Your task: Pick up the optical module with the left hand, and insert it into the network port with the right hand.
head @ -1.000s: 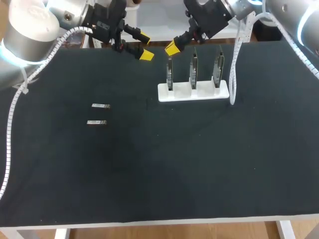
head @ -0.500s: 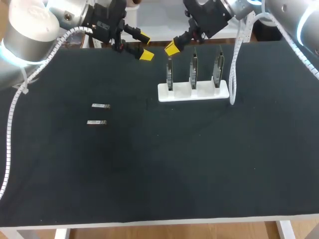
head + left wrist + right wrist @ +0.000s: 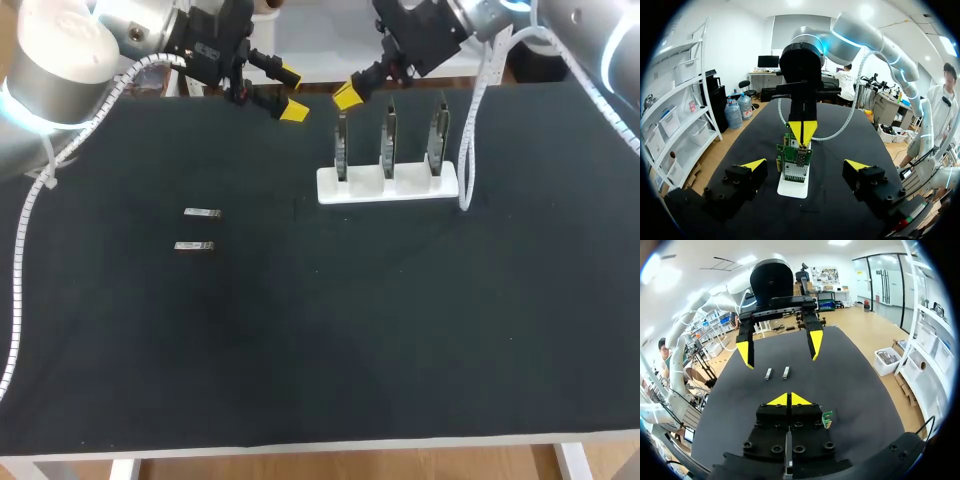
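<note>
L gripper [image 3: 291, 92] is hanging wide open, empty, over the table [image 3: 300, 330] far edge. R gripper [image 3: 347, 95] is sitting closed on nothing, just above 3 boards [image 3: 388, 140] in a stand [image 3: 388, 186]. 2 modules [image 3: 202, 212] are lying flat, well apart from both.

Shows an optical module [image 3: 202, 213] lying near a second module [image 3: 194, 246] on the black table [image 3: 350, 340], three boards [image 3: 388, 135] upright in a white holder [image 3: 388, 186], left gripper [image 3: 291, 92] spread, right gripper [image 3: 347, 96] near the boards.
</note>
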Tool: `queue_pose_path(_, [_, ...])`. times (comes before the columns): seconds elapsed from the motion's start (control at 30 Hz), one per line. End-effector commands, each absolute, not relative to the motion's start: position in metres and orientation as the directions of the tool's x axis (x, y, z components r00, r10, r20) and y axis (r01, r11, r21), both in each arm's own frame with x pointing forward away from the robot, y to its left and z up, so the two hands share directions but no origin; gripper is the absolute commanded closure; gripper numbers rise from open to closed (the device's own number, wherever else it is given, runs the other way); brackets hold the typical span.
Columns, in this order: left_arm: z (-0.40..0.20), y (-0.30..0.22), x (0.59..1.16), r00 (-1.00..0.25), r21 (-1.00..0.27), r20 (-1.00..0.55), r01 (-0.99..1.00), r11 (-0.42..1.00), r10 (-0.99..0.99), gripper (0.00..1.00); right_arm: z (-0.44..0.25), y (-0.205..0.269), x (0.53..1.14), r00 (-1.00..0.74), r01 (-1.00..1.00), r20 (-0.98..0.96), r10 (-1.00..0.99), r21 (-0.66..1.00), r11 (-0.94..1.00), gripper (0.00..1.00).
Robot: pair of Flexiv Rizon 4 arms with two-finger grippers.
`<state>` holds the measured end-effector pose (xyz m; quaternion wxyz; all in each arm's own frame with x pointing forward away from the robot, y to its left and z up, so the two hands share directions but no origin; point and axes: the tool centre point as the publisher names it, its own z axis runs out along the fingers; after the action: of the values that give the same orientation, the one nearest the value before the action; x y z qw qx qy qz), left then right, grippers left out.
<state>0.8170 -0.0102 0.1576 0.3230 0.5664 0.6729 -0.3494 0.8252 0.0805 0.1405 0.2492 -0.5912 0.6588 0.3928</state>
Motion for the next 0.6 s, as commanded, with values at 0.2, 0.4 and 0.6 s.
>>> queue_pose_path(0.2, [0.158, -0.011, 0.818, -0.15, -0.106, -0.829, 0.988, 0.113, 0.539, 0.0, 0.134, 0.074, 0.831, -0.165, -0.878, -0.803, -0.573, 0.384, -0.285, 1.0])
queue_pose_path(0.4, [0.158, -0.011, 0.818, -0.15, -0.106, -0.829, 0.988, 0.113, 0.539, 0.0, 0.145, 0.077, 0.832, -0.151, -0.885, -0.82, -0.552, 0.361, -0.294, 1.0])
queue_pose_path(0.6, [0.158, -0.011, 0.818, -0.15, -0.106, -0.829, 0.988, 0.113, 0.539, 0.0, 0.156, 0.081, 0.832, -0.119, -0.893, -0.83, -0.544, 0.329, -0.306, 1.0])
